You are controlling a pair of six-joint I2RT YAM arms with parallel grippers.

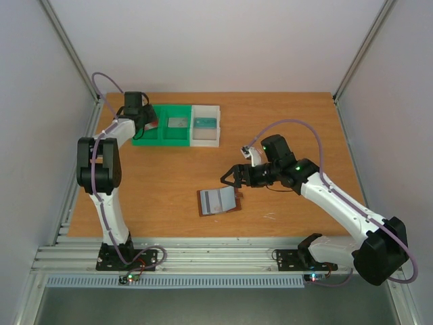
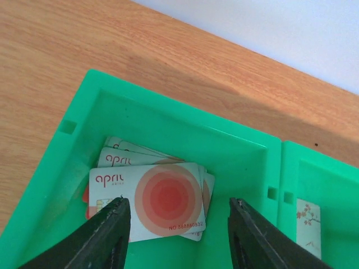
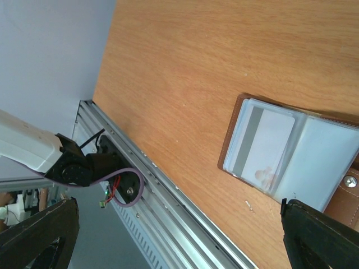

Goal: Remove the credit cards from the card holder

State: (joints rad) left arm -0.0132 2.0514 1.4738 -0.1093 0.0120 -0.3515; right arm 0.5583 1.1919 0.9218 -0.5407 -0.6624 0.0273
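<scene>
Card holder (image 1: pixel 218 200) lies spread open on the wooden table (image 1: pixel 284 122), near the front edge and well apart from the bins. In the right wrist view you see a pale card (image 3: pixel 261 143) with a grey stripe inside its clear sleeve, and the snap stud (image 3: pixel 350 181) on the flap. Your right gripper (image 1: pixel 230 177) hangs high up near the holder's back right corner, fingers spread wide, holding nothing. At the far left, the green bin (image 1: pixel 162 141) has a fanned stack of credit cards (image 2: pixel 151 204) in its left compartment, the top one white with red rings; the next compartment holds a blossom-print card (image 2: pixel 307 221). The white bin (image 1: pixel 205 141) touching the green one holds a greenish card (image 1: pixel 205 123). Your left gripper (image 2: pixel 176 213) hovers above the stack — fingers parted, empty.
</scene>
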